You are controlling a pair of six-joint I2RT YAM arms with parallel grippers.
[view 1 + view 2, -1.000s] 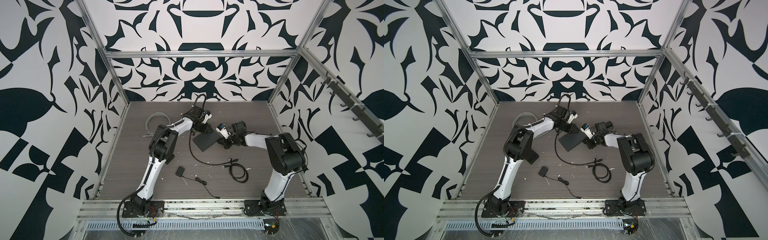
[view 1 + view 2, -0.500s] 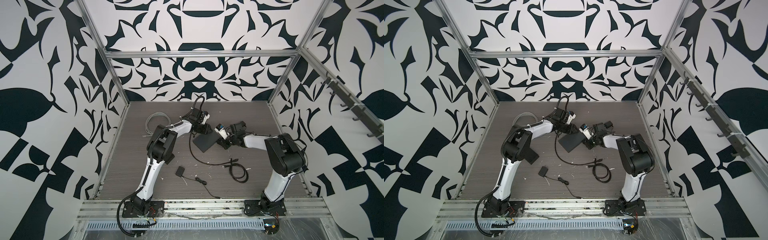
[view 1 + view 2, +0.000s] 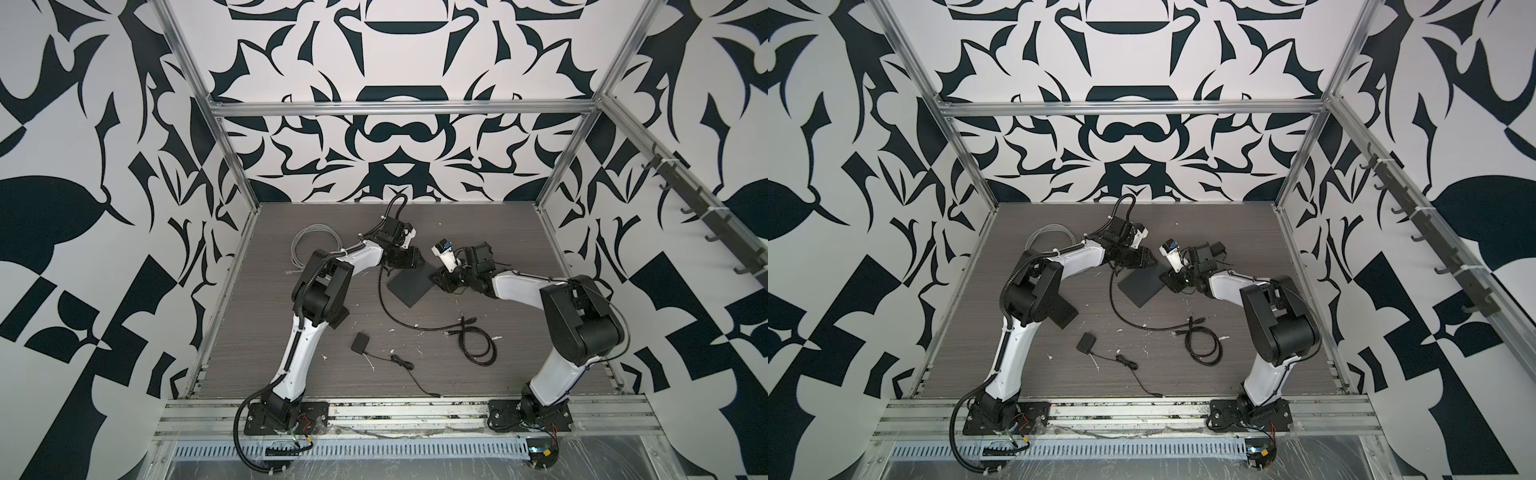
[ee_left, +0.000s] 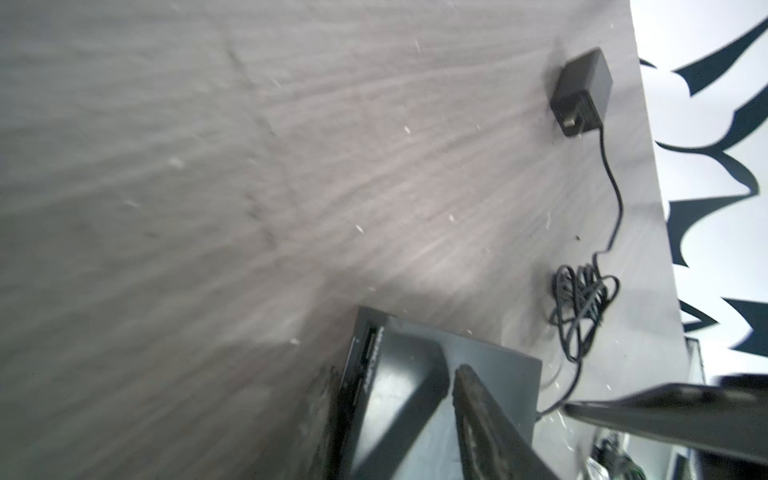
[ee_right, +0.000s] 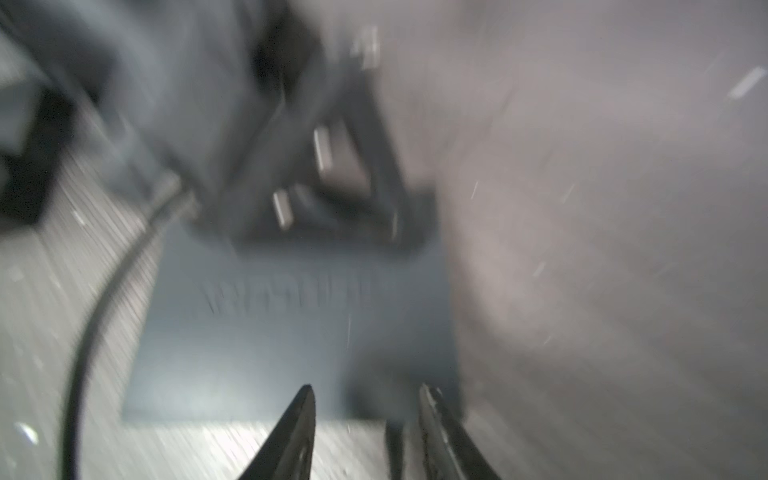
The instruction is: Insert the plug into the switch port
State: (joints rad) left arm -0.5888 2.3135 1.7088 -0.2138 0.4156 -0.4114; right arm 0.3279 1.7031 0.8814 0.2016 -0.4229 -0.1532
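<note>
The black switch point(image 3: 409, 289) point(image 3: 1140, 289) lies mid-table between both arms. My left gripper point(image 3: 409, 266) point(image 3: 1148, 264) is at its back corner. In the left wrist view this gripper point(image 4: 392, 370) is open, one finger over the switch top point(image 4: 498, 374), the other beside the port side. My right gripper point(image 3: 440, 279) point(image 3: 1169, 279) is at the switch's right corner. It point(image 5: 365, 388) stands open over the near edge of the switch point(image 5: 291, 332), holding nothing. A black cable point(image 3: 388, 309) point(image 5: 83, 332) runs to the corner under the left gripper. The plug is hidden.
A black power adapter point(image 3: 359, 343) point(image 4: 582, 91) with a thin cord lies toward the front. A looped black cable point(image 3: 478, 347) lies front right, and a grey coiled cable point(image 3: 311, 245) back left. Patterned walls and a metal frame point(image 3: 232, 174) enclose the table.
My right gripper has gone from shut to open beside the switch. The left gripper stays at the switch's back corner, and the switch has shifted slightly toward the front.
</note>
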